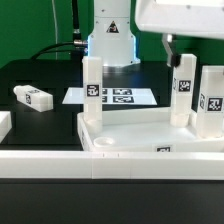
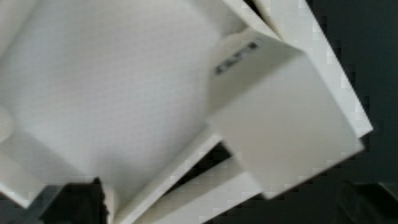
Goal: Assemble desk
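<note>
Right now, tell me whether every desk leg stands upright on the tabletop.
No: one leg lies flat on the black table, apart from the tabletop.

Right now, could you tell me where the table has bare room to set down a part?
Bare black table lies between the loose leg, the tabletop and the rail; another patch lies between that leg and the far edge. The exterior view's right is crowded: upright legs on the tabletop, the gripper above them.
</note>
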You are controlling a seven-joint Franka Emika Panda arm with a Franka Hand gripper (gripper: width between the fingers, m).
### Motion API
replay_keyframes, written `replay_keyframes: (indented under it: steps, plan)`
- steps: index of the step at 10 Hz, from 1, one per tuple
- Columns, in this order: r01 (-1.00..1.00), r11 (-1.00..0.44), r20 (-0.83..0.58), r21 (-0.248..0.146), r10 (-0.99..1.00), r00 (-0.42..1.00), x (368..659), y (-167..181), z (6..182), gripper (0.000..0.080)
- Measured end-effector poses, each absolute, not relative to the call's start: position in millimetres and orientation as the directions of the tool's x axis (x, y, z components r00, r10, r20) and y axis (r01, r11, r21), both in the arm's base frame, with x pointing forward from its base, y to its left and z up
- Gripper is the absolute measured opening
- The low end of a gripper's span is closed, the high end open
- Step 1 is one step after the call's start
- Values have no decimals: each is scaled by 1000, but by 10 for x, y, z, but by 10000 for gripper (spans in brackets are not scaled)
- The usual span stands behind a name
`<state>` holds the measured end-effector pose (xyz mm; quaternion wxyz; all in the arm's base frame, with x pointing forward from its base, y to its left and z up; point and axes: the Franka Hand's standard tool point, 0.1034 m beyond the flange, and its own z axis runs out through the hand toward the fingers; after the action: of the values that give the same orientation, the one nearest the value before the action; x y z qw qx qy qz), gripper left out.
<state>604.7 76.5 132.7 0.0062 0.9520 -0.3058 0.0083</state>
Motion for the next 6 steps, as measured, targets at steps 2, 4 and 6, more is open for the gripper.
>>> replay_keyframes:
  steps: [2,4,6]
  plan:
    - [-533,-846,9,-9,-534,846,5869,525,1507,648]
    - [-548,-836,4,-5,-548,836,5805,402,1508,648]
    - [-541,-841,3,-4,-541,841,5806,417,1494,648]
